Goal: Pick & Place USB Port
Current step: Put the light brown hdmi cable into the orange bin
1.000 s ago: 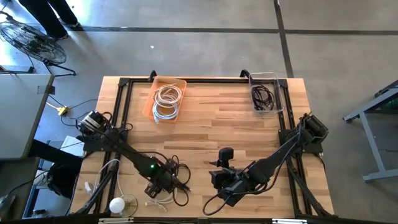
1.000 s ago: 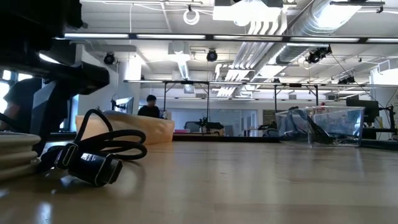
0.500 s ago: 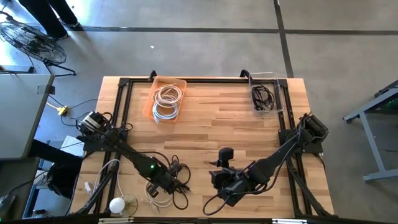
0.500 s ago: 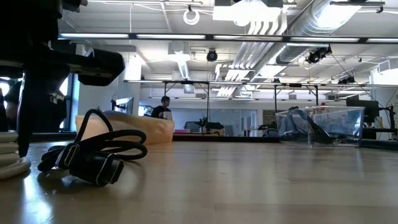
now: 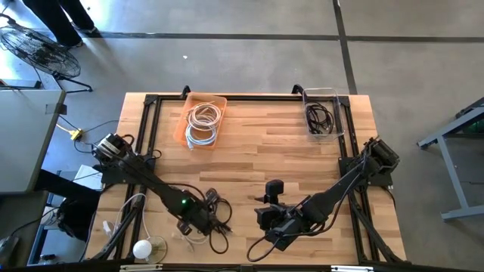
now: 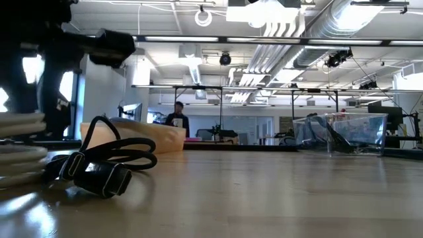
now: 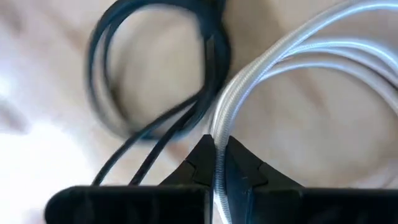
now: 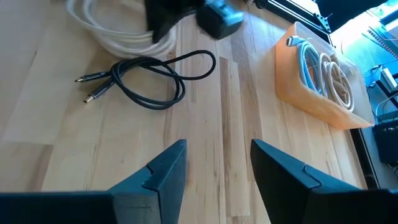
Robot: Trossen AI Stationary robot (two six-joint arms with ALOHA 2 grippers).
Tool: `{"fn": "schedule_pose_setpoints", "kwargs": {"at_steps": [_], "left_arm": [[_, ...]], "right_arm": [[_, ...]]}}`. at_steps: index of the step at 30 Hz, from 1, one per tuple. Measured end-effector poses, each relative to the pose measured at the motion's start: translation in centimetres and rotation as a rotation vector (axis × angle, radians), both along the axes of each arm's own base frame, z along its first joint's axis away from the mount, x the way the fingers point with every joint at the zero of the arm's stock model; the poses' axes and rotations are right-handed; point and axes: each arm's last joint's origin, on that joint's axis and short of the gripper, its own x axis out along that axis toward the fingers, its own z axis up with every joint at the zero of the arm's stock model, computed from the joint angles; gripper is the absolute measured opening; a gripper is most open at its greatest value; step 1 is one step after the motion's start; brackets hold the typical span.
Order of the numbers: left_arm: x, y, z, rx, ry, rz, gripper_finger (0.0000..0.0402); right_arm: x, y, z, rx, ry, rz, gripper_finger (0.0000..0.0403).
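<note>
The left gripper [image 7: 214, 165] is closed on one strand of the white cable [image 7: 292, 68], which lies coiled at the lower left of the high view beside a black cable [image 8: 146, 81]; the coil is light, limp and smooth, so it should trail and sag when lifted, and a pinch across several loops would probably hold better. The right gripper [image 8: 214, 165] waits at lower centre, fingers apart, holding nothing. At the top edge, the orange bin [image 5: 181, 121] holds white cables and the clear bin [image 5: 339, 97] holds black ones.

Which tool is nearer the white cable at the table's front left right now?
Left. The left tool is shut on the white cable, a strand pinched between its fingers. The right tool sits off to the cable's right, apart from it, with fingers open.
</note>
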Motion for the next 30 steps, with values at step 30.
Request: {"fn": "schedule_pose_setpoints", "kwargs": {"at_steps": [30], "left_arm": [[-1.2,12.0,20.0,0.931,-0.209,0.243,0.0008]], "right_arm": [[-0.1,0.1,0.0,0.013,0.013,0.007,0.0170]]}}
